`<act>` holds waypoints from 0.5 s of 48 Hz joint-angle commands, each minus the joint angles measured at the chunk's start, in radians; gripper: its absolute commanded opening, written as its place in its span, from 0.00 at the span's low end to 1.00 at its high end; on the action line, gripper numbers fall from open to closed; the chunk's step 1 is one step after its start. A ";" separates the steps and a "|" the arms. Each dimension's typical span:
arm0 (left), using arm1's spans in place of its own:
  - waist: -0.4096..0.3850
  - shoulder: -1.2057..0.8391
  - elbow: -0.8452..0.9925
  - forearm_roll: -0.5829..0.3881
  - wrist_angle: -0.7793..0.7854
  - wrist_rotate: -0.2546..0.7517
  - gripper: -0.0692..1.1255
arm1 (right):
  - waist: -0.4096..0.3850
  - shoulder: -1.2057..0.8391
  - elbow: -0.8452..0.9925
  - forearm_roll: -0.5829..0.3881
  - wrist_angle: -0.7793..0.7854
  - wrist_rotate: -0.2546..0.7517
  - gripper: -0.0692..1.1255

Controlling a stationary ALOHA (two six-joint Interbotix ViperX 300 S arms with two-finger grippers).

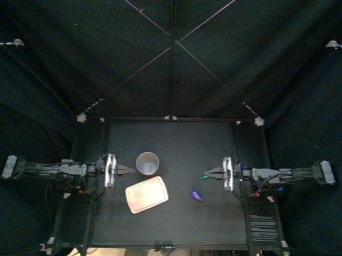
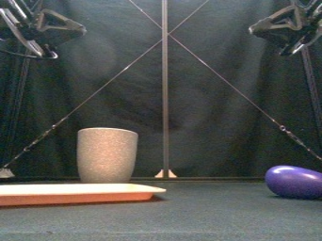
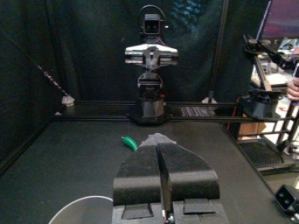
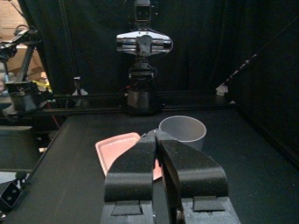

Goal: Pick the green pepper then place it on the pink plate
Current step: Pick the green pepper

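Left claw (image 3: 159, 140) is pressed together, holds nothing, and hangs clear above the left side of the surface (image 1: 187, 140). Right claw (image 4: 156, 137) is likewise pressed together and empty, raised at the right side. The green pepper (image 3: 128, 142) lies on the surface between the two arms, ahead of the left claw, untouched; only the left wrist view shows it plainly. The pink plate (image 1: 147, 196) lies flat left of centre near the front, with nothing on it. A grey speckled cup (image 1: 148, 161) stands upright just behind the plate. A purple toy (image 1: 198, 194) lies right of the plate, apart from it.
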 commanded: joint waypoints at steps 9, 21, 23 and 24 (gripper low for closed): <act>0.002 0.012 -0.020 -0.020 0.023 0.002 0.05 | -0.026 0.048 0.006 0.097 0.086 0.061 0.09; 0.017 0.012 -0.018 -0.035 0.058 0.002 0.05 | -0.084 0.049 -0.002 0.249 0.172 0.193 0.15; 0.018 0.012 -0.017 -0.038 0.060 0.002 0.05 | -0.092 0.048 -0.003 0.256 0.184 0.215 0.18; 0.018 0.012 -0.017 -0.038 0.060 0.002 0.05 | -0.095 0.049 -0.005 0.258 0.190 0.222 0.20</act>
